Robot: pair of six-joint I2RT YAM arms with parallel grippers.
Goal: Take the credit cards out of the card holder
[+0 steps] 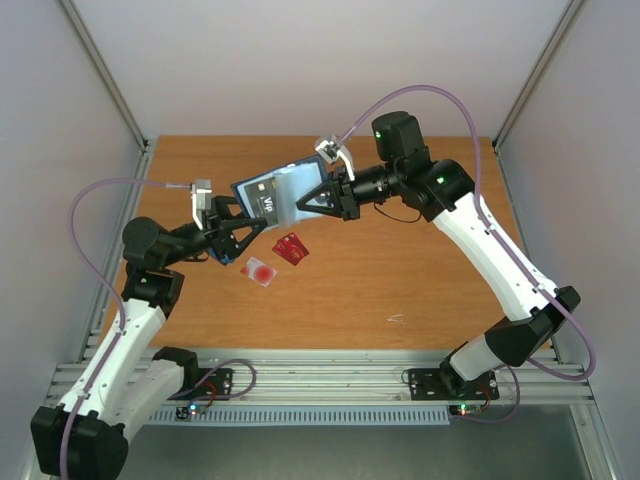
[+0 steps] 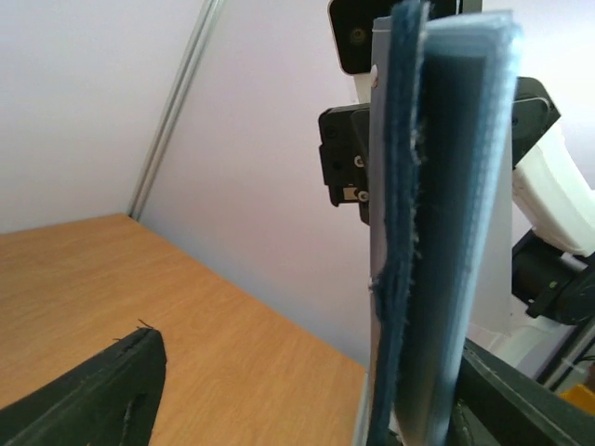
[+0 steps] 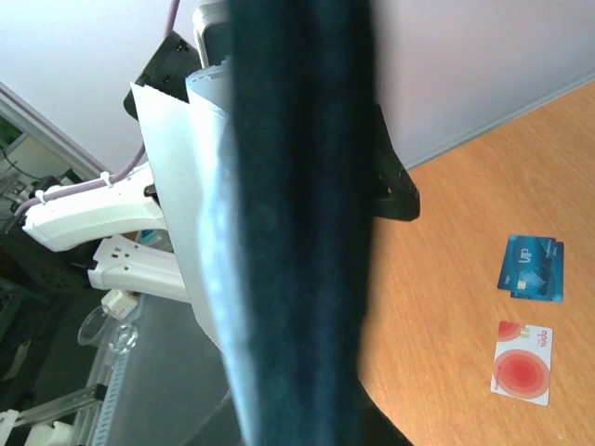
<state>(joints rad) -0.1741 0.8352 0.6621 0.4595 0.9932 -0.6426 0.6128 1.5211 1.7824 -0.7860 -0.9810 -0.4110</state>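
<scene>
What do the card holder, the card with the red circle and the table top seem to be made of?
The card holder has a dark navy cover that looks like fabric or felt, with a frayed, fuzzy edge; its pale blue inside looks like thin smooth plastic. The card with the red circle is probably plastic: flat, printed, rounded corners. The table top looks like matte wood laminate with faint grain.

Card holder (image 1: 288, 190), navy with blue-grey pockets, is hanging open and tilted in the air, upper centre of the top view. Black card (image 1: 262, 198) is sitting in its pocket, white lettering showing. Red card (image 1: 291, 249) and pale card with red circle (image 1: 259, 271) are lying flat below it, near each other, not overlapping. Teal-blue card (image 3: 535, 269) is lying flat near the pale one, at the right edge of the right wrist view.
</scene>
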